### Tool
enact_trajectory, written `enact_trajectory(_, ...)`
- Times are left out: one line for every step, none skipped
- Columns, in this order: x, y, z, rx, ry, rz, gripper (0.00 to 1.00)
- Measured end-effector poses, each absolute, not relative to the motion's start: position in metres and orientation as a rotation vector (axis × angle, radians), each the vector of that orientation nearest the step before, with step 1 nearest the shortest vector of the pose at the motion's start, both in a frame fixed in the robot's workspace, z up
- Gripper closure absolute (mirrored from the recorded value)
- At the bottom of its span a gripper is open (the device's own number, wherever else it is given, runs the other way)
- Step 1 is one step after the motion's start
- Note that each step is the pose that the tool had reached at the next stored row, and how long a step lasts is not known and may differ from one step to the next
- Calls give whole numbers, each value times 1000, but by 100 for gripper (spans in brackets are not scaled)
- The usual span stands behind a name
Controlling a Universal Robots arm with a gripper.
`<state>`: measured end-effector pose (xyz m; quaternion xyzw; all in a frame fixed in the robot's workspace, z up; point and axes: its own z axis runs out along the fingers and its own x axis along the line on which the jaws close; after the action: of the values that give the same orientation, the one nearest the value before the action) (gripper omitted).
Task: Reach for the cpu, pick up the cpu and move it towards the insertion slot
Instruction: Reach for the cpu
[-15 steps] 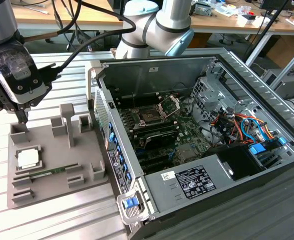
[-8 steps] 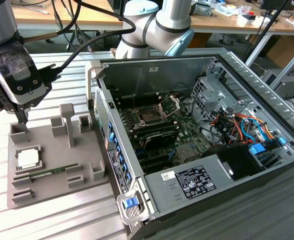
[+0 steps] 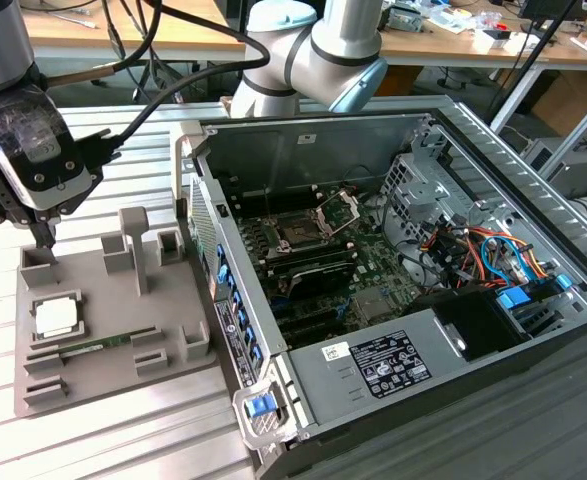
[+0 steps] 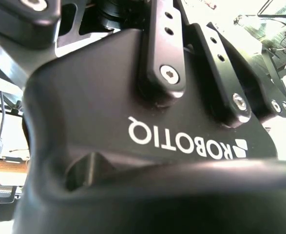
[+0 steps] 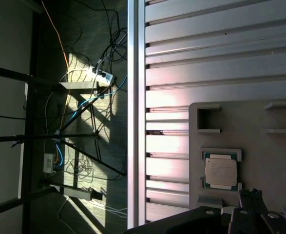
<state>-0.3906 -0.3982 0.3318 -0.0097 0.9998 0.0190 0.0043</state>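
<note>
Gripper (image 3: 43, 238) seen near cpu (image 3: 56, 317), apart; shut, holding nothing. Cpu judged light, thin, stiff, fragile; best taken by opposite edges

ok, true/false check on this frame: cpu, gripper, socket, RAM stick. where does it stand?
1. The cpu lies in a recess of the grey fixture plate. True.
2. The gripper has lifted the cpu. False: it hangs over the plate, apart from the cpu, which lies flat in its recess.
3. The insertion slot sits inside the open computer case, off to the exterior view's right of the plate. True.
4. The green memory stick is plugged into the motherboard. False: it lies on the fixture plate, beside the cpu.
</note>
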Motion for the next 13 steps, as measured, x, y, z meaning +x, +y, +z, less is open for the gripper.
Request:
enact_trajectory(-391, -398, 332, -30, 3132, 60, 89)
enact_trajectory(-391, -398, 332, -30, 3132, 60, 89)
enact_trajectory(-391, -398, 331, -30, 3132, 60, 89)
enact_trajectory(-391, -398, 331, -30, 3132, 60, 89)
enact_trajectory(-391, -398, 331, -30, 3132, 60, 89)
enact_trajectory(-391, -398, 331, -30, 3132, 60, 89)
enact_trajectory(-391, -398, 331, -30, 3132, 60, 89)
enact_trajectory(-391, -398, 331, -30, 3132, 60, 89)
enact_trajectory(-391, -398, 331, -30, 3132, 60, 89)
enact_trajectory(-391, -398, 330, -30, 3132, 60, 89)
enact_trajectory(-391, -398, 330, -30, 3132, 60, 89)
enact_trajectory(-391, -398, 330, -30, 3132, 60, 89)
enact_trajectory(-391, -398, 330, -30, 3132, 60, 89)
